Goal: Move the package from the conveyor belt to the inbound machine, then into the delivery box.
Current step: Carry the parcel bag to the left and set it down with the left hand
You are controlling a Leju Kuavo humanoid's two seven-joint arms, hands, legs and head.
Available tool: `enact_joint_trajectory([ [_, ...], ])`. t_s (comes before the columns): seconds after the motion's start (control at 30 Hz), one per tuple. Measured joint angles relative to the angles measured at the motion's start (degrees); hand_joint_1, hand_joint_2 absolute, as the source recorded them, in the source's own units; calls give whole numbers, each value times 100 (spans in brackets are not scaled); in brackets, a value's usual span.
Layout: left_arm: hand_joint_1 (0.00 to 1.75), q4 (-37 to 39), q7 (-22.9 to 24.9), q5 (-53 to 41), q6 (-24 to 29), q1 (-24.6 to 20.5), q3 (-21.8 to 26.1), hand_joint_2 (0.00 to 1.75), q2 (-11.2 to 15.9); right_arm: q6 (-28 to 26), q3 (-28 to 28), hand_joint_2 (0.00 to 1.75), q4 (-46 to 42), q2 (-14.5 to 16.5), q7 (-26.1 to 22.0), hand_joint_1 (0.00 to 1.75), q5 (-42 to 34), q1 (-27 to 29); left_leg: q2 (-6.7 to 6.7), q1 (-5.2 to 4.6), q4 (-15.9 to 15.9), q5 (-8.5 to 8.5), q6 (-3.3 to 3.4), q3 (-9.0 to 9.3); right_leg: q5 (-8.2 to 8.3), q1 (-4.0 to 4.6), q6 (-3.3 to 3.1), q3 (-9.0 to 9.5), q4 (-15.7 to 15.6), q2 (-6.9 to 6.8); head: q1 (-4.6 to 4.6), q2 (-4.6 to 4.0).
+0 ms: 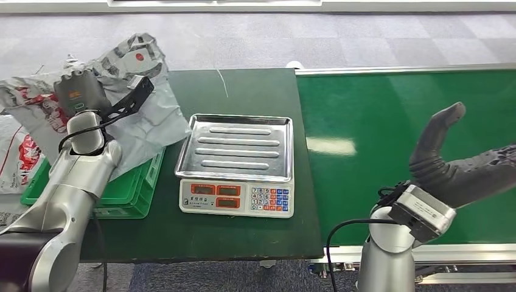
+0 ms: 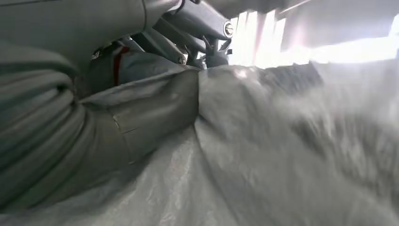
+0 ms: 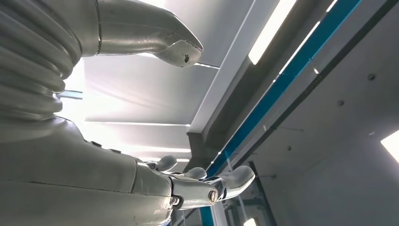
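Note:
The package [image 1: 149,125] is a crumpled grey plastic mailer bag that is held up above the green delivery box [image 1: 131,191] at the table's left. My left hand [image 1: 131,94] holds the bag. In the left wrist view the thumb [image 2: 141,117] presses into the package [image 2: 282,155], with a fold of it caught between the thumb and the dark fingers [image 2: 188,33]. The inbound machine [image 1: 236,198] is a scale, and its steel tray [image 1: 234,146] is bare. My right hand [image 1: 462,164] hovers open over the green conveyor belt [image 1: 365,121], palm turned up and holding nothing.
Other printed mailer bags [image 1: 24,152] are piled at the far left beside the box. The dark green table [image 1: 243,237] carries the scale in its middle. The conveyor's metal rail [image 1: 389,252] runs along the front right.

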Motion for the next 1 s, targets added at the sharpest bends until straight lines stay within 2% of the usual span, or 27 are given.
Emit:
enact_joint_trajectory([
  [0.1,171,316,228,123,-303,-9,3,175,230,0,1,175,-37,0,191,0,142,5,4,5,-1,2,-3,-1,1,5,-4,-4,1,8,0,0],
  [0.13,127,396,236,199,-326,-5,22,175,286,0,1,175,-58,0,246,0,193,9,4,5,-1,2,-4,-3,1,6,-4,-5,1,9,1,0],
  [0.23,0,571,250,366,-300,31,107,44,422,0,4,175,-122,0,386,0,331,18,2,5,-1,2,-4,-5,1,7,-5,-5,2,9,0,0],
  [0.27,0,607,264,395,-271,49,137,0,453,0,9,175,-140,0,425,0,363,20,1,4,-1,2,-4,-6,0,6,-5,-5,2,8,0,0],
  [0.47,0,708,324,552,418,148,396,0,544,0,77,175,-218,0,696,0,603,20,-2,3,0,2,-3,-9,1,4,-5,-4,1,5,1,0],
  [0.53,0,550,87,642,757,252,556,0,535,0,90,175,-238,0,778,0,668,19,-1,2,1,2,-3,-7,1,3,-5,-6,1,6,1,0],
  [0.57,0,311,-220,704,905,359,701,0,496,0,95,175,-248,0,798,0,682,20,0,2,3,2,-4,-6,1,3,-5,-8,1,7,-1,0],
  [0.6,0,-58,-749,800,1015,486,942,0,410,0,99,175,-255,0,796,0,680,20,2,2,5,2,-4,-7,2,4,-5,-12,0,9,-1,0],
  [0.63,0,-491,-1506,961,1081,596,1287,0,256,0,101,175,-257,0,768,0,658,20,1,3,8,2,-3,-11,2,5,-5,-16,0,9,-1,0],
  [0.67,0,-915,-2487,1249,1117,655,1736,0,69,0,102,175,-258,0,719,0,616,20,-1,3,11,3,-3,-18,3,6,-4,-19,0,7,1,0],
  [0.73,0,-1534,-4837,2271,1146,639,2784,0,-375,0,102,175,-257,0,580,0,504,20,1,3,12,0,-1,-24,4,2,-3,-18,0,9,3,0],
  [0.77,0,-1731,-5820,2827,1150,613,3230,0,-548,0,102,175,-256,0,522,0,457,20,13,1,10,-4,-1,-20,7,-2,-2,-17,1,19,3,0],
  [0.8,0,-1879,-6481,3274,1151,598,3582,0,-692,-1,102,175,-254,0,482,0,424,21,28,-1,9,-8,0,-15,9,-5,-1,-18,1,34,1,0],
  [0.83,0,-2007,-6770,3552,1152,598,3828,44,-798,-1,102,175,-252,0,459,0,402,22,42,-3,9,-11,0,-10,11,-7,0,-20,0,47,0,0],
  [0.93,0,-2527,-6690,4523,1056,730,4174,175,-1083,0,100,175,-245,0,316,0,248,23,40,-2,10,-12,0,-8,10,-4,-1,-20,0,46,0,0],
  [1.0,0,-3159,-6602,5977,649,1015,3915,175,-1267,0,92,175,-238,0,162,0,88,24,30,-1,10,-11,-1,-8,9,-1,-2,-18,0,39,0,0],
])
